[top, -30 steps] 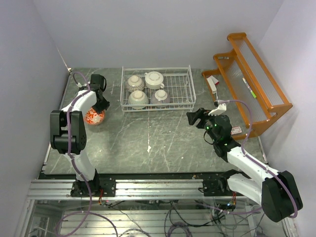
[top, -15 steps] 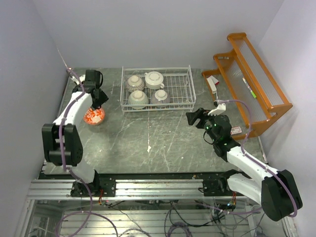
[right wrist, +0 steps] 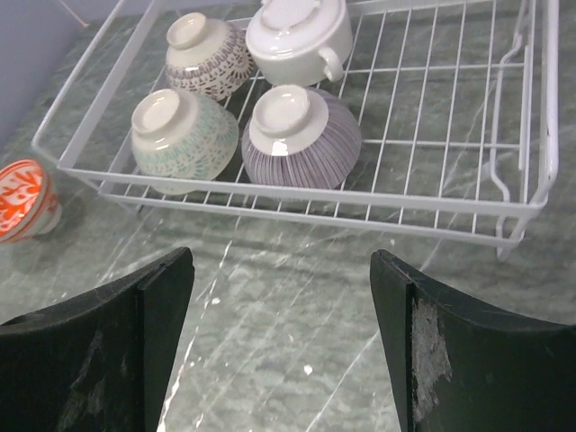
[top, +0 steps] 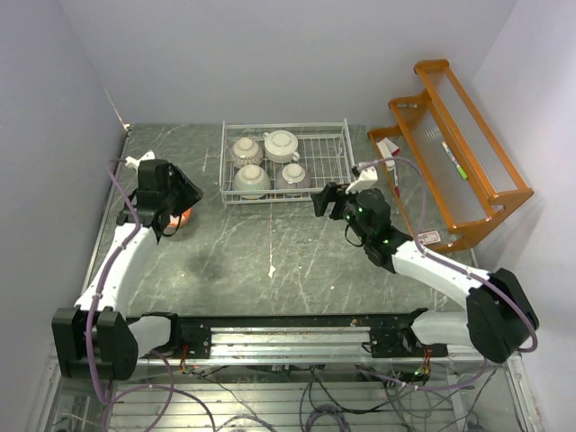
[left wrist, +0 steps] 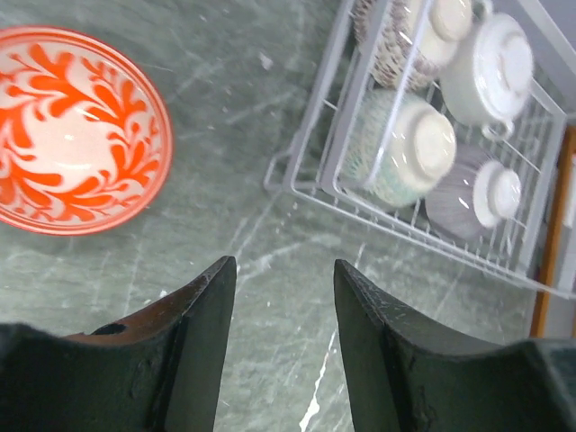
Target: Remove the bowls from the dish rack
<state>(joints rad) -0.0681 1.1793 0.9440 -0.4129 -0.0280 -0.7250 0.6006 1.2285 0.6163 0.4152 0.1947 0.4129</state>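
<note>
Once at bowl (left wrist: 76, 130), left fingers (left wrist: 193, 351) away.

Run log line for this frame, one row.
left gripper open, empty | red-patterned bowl upright on table beside dish rack | four bowls inverted in rack | right gripper open, empty, facing rack

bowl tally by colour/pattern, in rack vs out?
Red-orange floral bowl: 1, upright on the table, outside the dish rack
White bowl with side handle: 1, in rack
Pale green patterned bowl: 1, in rack
Purple-grey striped bowl: 1, in rack
Dark lace-patterned bowl: 1, in rack
Total: 5 bowls; 4 in rack, 1 out
</note>
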